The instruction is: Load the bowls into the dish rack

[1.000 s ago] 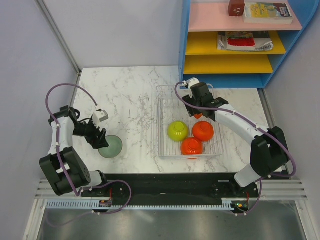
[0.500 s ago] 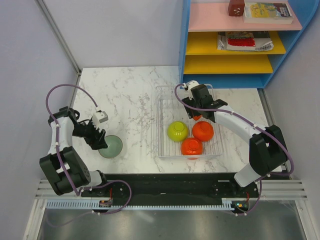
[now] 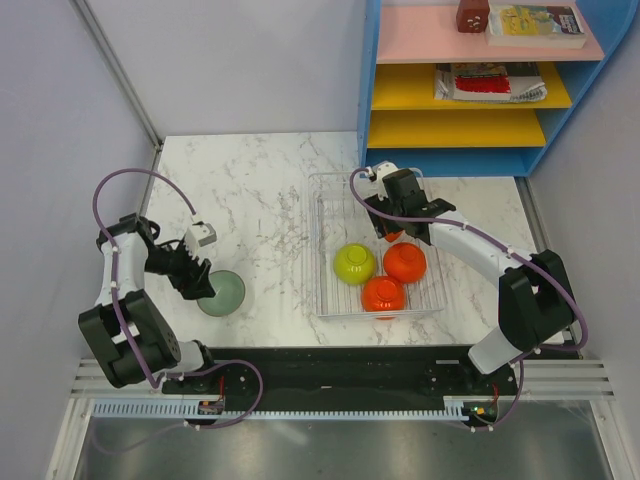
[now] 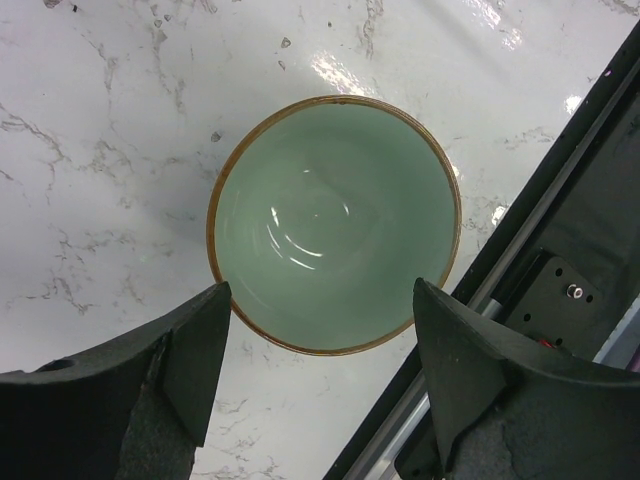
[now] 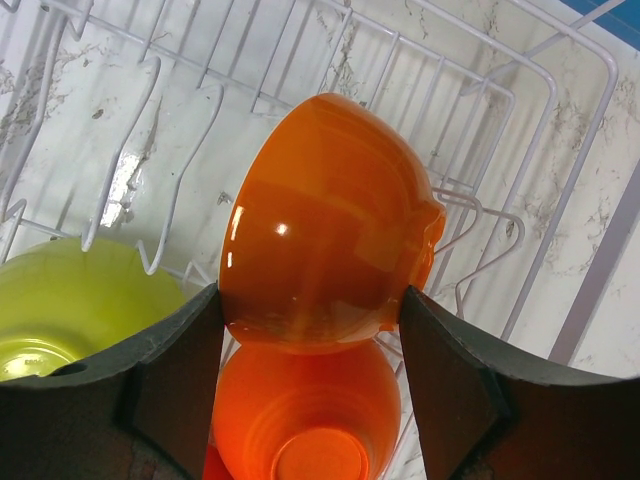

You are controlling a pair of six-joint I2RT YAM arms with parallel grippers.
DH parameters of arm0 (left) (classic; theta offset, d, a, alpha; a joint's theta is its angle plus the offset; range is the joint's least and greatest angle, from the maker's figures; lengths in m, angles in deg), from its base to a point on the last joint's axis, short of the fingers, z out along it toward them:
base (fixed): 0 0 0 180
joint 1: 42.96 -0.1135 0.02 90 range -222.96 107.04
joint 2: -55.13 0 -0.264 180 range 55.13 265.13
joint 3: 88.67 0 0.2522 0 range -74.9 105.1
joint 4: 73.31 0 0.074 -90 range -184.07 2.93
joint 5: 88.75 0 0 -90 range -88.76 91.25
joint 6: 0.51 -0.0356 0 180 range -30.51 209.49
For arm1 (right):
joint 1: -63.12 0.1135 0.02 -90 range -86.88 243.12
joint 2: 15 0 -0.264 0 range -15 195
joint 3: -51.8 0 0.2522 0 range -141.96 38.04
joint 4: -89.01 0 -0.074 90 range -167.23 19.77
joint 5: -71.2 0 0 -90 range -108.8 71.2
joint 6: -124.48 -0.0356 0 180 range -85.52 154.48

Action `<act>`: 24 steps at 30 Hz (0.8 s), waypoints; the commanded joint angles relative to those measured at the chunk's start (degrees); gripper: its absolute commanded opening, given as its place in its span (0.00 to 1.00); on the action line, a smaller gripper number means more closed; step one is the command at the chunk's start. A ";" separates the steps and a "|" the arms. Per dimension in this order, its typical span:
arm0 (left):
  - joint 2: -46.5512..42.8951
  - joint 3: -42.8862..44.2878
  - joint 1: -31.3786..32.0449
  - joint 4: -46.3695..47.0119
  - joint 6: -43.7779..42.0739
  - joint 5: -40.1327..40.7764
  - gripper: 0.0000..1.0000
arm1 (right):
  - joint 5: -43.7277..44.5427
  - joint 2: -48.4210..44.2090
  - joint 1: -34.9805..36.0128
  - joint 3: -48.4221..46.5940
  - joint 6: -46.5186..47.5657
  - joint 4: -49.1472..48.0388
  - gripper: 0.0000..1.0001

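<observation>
From above, the sage-green bowl (image 3: 221, 293) is seen on the table (image 3: 260, 190) just beside the left end effector (image 3: 197, 280), and the right end effector (image 3: 392, 228) is poised over the dish rack (image 3: 335, 205). In the left wrist view, that upright bowl is flanked by spread fingers (image 4: 180, 370). In the right wrist view, a tilted orange-red bowl (image 5: 325, 220) is pinched above the rack, near a yellow-green bowl (image 5: 70, 300).
</observation>
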 commanded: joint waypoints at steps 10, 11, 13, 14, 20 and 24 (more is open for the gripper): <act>4.90 1.23 -0.60 3.47 -0.33 0.62 0.77 | -2.20 -3.97 0.38 -6.54 2.72 7.39 0.72; 5.51 1.23 -0.60 5.21 0.63 0.70 0.75 | -2.29 -4.76 0.38 -6.81 2.90 7.39 0.73; 7.53 1.84 -0.60 6.90 1.69 0.36 0.75 | -2.90 -5.37 0.38 -7.51 3.25 7.92 0.73; 8.06 2.19 -0.60 7.60 2.39 0.27 0.75 | -2.91 -5.99 0.38 -7.69 3.34 8.01 0.73; 10.70 3.86 -0.60 8.57 3.54 -1.14 0.74 | -4.75 -6.61 0.38 -9.01 4.04 9.15 0.76; 12.02 2.99 -0.60 9.36 3.28 -0.70 0.64 | -5.10 -6.43 0.47 -10.24 4.22 9.33 0.82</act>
